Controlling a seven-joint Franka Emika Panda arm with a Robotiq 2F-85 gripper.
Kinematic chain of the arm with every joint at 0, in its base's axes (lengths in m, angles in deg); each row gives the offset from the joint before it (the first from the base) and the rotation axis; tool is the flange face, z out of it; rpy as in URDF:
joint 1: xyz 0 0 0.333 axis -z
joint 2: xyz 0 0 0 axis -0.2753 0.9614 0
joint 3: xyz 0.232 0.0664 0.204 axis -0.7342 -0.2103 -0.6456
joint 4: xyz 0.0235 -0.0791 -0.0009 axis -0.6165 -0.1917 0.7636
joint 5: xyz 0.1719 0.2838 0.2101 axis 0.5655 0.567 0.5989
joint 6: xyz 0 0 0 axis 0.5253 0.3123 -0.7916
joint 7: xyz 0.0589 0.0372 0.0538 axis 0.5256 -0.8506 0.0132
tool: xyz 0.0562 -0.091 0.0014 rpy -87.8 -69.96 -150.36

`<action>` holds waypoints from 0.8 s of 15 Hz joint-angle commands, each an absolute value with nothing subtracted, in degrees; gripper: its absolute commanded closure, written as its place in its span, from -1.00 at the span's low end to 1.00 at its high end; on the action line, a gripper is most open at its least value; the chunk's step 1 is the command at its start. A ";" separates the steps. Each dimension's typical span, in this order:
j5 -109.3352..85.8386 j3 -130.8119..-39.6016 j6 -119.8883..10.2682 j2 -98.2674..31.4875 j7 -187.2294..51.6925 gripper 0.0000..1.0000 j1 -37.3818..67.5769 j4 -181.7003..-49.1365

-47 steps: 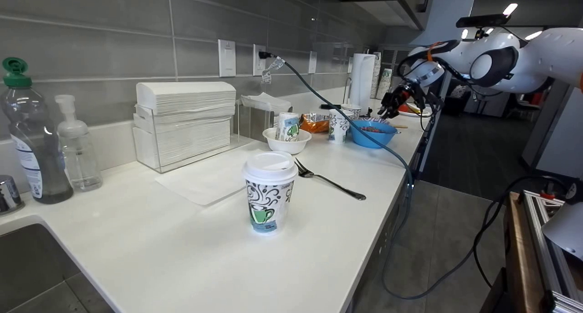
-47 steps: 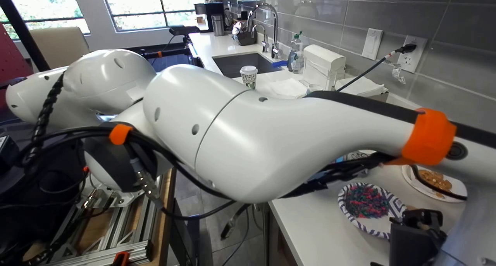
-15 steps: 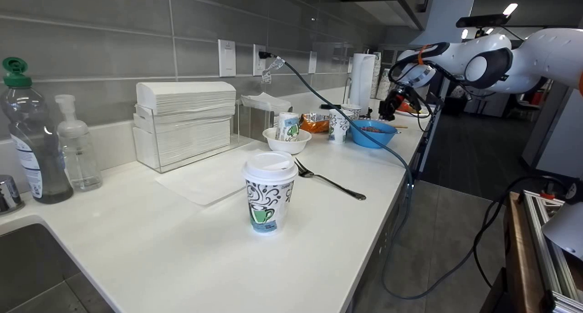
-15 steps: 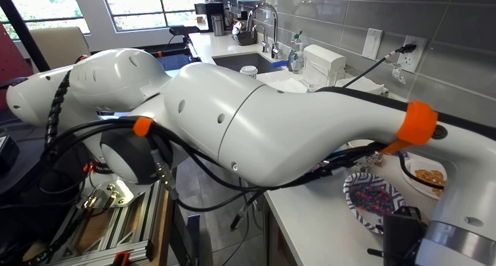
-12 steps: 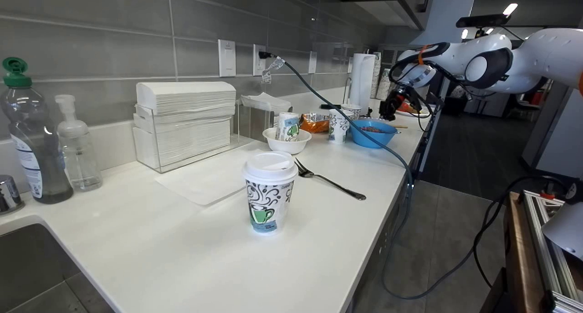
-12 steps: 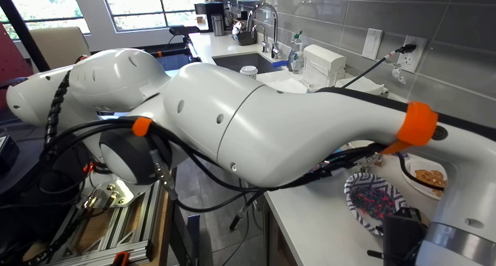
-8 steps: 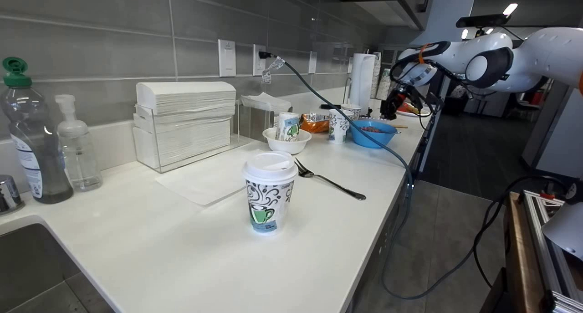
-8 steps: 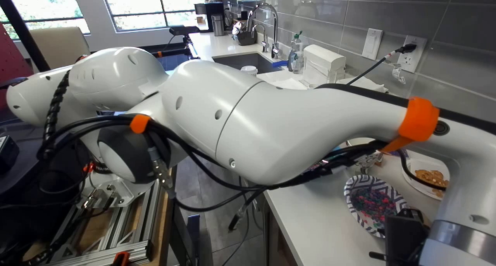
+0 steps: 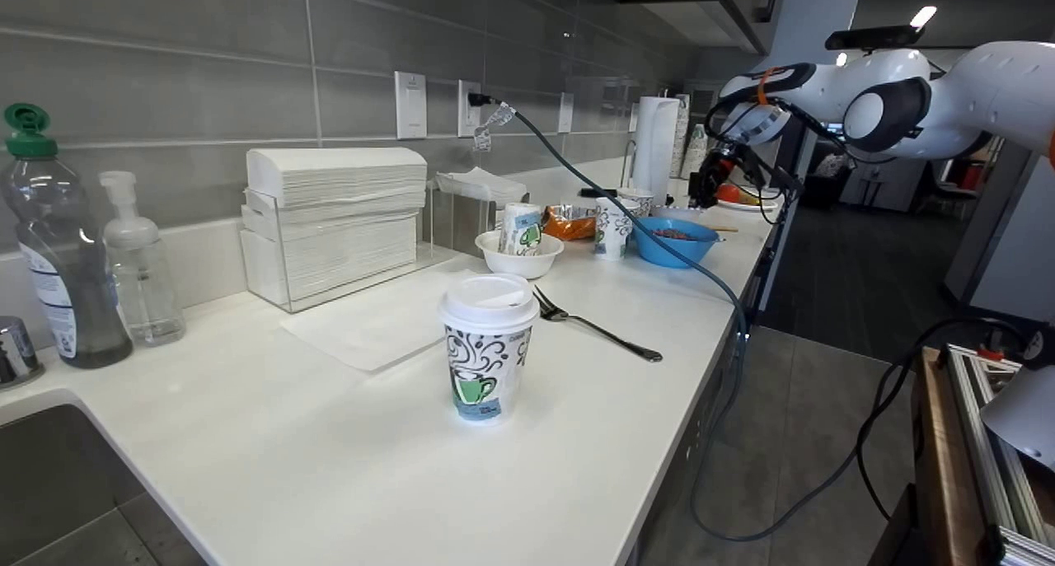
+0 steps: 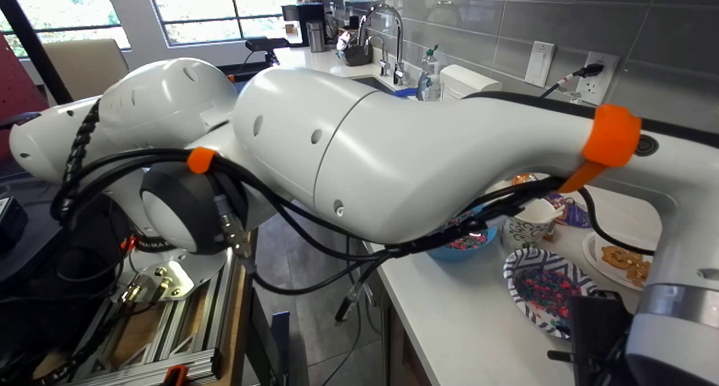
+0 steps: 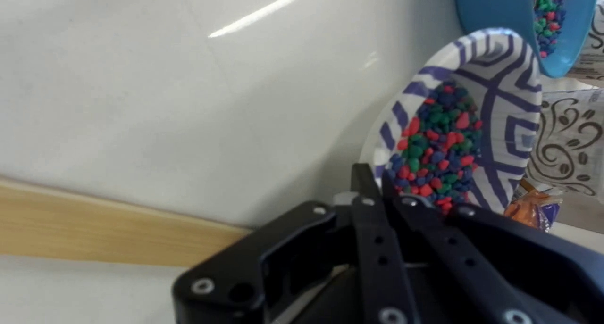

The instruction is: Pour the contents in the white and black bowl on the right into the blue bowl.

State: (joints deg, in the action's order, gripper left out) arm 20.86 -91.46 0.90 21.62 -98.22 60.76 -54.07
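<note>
Forearm (image 10: 387, 150) has lifted since the last frame, orange strap (image 10: 612, 136) with it. Wrist view is the one that shows the grip: gripper (image 11: 375, 178) has its jaws pressed together on the rim of the patterned bowl (image 11: 500, 102), which is tilted and loaded with colored pebbles (image 11: 434, 149). Both exterior views leave that contact unreadable. From the wrist, its far rim overlaps the edge of the blue bowl (image 11: 493, 5) — can't tell if they touch. Blue bowl has pebbles in it too. Wrist view also gets a wooden strip (image 11: 108, 225) across the counter (image 11: 212, 116). Change in an exterior view: blue bowl, mostly covered by the arm before, now shows under the cables (image 10: 477, 223), swirl-print cup (image 10: 525, 231) just beside it — but the arm now blocks the lidded cup (image 9: 490, 360) from that camera. Plate (image 10: 591, 252) of cookies (image 10: 620, 258) sits near the patterned bowl. In an exterior view a power cord (image 9: 729, 294) crosses in front of the blue bowl; fork (image 9: 610, 334) lies well apart from both bowls.
</note>
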 commanded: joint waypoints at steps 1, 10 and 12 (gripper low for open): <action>19.48 -90.72 1.53 20.69 -98.51 0.99 59.20 -54.51; 18.15 -89.41 1.66 17.33 -98.74 0.99 58.03 -55.73; 18.53 -89.36 1.83 16.67 -99.11 0.99 58.37 -56.22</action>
